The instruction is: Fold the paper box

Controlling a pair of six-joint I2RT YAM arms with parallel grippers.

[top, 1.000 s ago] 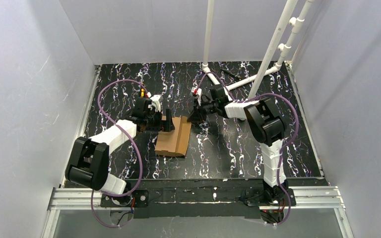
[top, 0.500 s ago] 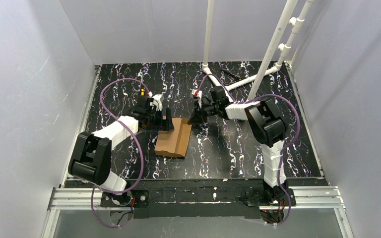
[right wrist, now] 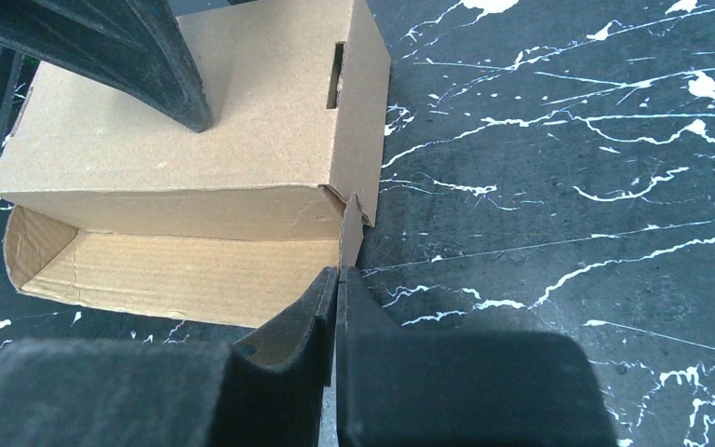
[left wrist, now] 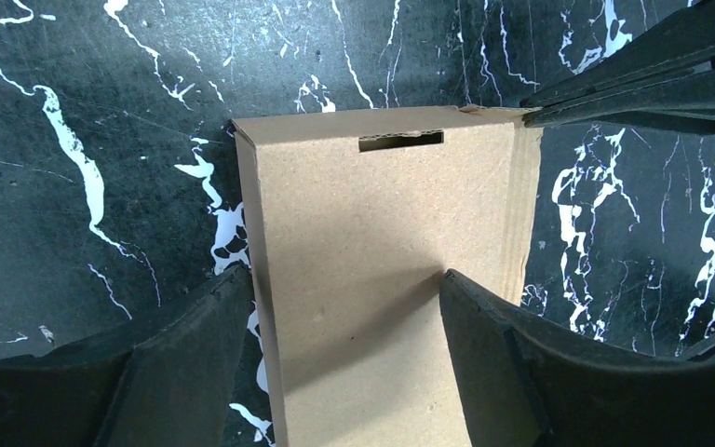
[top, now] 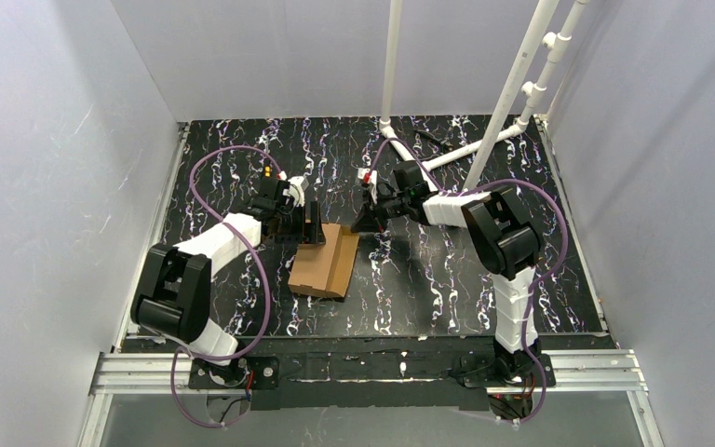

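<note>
Roughly mid-table, the paper box lies on the black white-veined table, between the two arms, partly folded into a low brown cardboard shape; its flat top panel faces up and carries a narrow slot near the far edge; one long side gapes, showing the corrugated inner face

The left gripper hangs over the box's far left end with its jaws spread, gripping nothing; seen from the left wrist, one finger sits just outside the box's left edge, whether touching it I cannot tell, and the other finger stands over the top panel; the right wrist view shows that finger's tip down on the panel, near the slot

The right gripper is at the far right corner of the box, its black fingers pressed together with only a sliver between them; a small upright tab at that corner runs down into the fingertips, so they are pinching the cardboard there; the tab stands tilted slightly away from the side wall
</note>
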